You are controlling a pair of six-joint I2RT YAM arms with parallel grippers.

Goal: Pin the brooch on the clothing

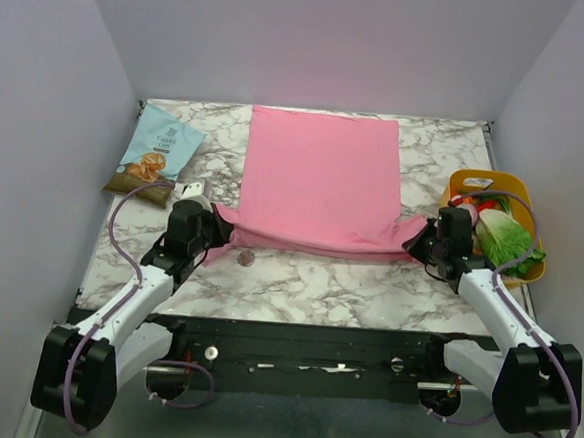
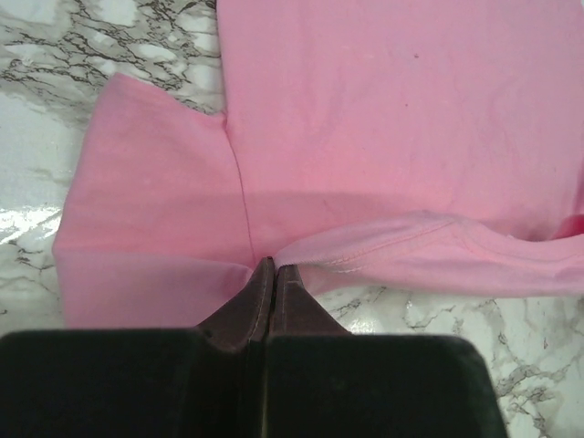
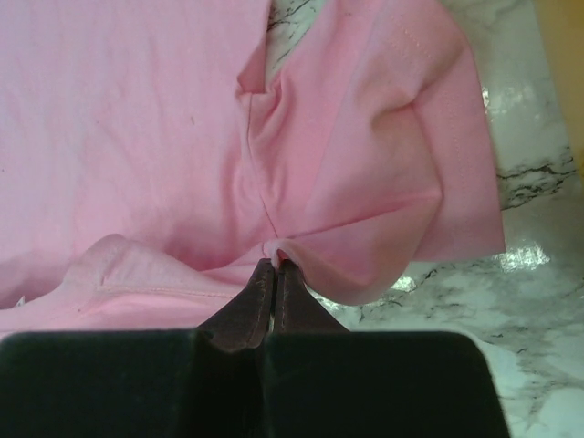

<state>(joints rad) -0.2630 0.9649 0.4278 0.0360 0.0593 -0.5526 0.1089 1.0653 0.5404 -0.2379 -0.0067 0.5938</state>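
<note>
The pink T-shirt point(image 1: 320, 176) lies spread on the marble table, its near edge towards the arms. My left gripper point(image 1: 214, 231) is shut on the shirt's near left shoulder; in the left wrist view point(image 2: 275, 265) fabric point(image 2: 365, 137) is pinched between the tips. My right gripper point(image 1: 420, 242) is shut on the near right shoulder; in the right wrist view point(image 3: 276, 265) a fold of shirt point(image 3: 137, 137) sits between the tips. The brooch point(image 1: 246, 259), a tiny grey disc, lies on the table just in front of the shirt's near edge, right of the left gripper.
A blue snack bag point(image 1: 158, 153) lies at the back left. A yellow basket point(image 1: 513, 184) with vegetables stands at the right edge, close behind the right gripper. A small white piece is part of the left gripper. Walls enclose the table on three sides.
</note>
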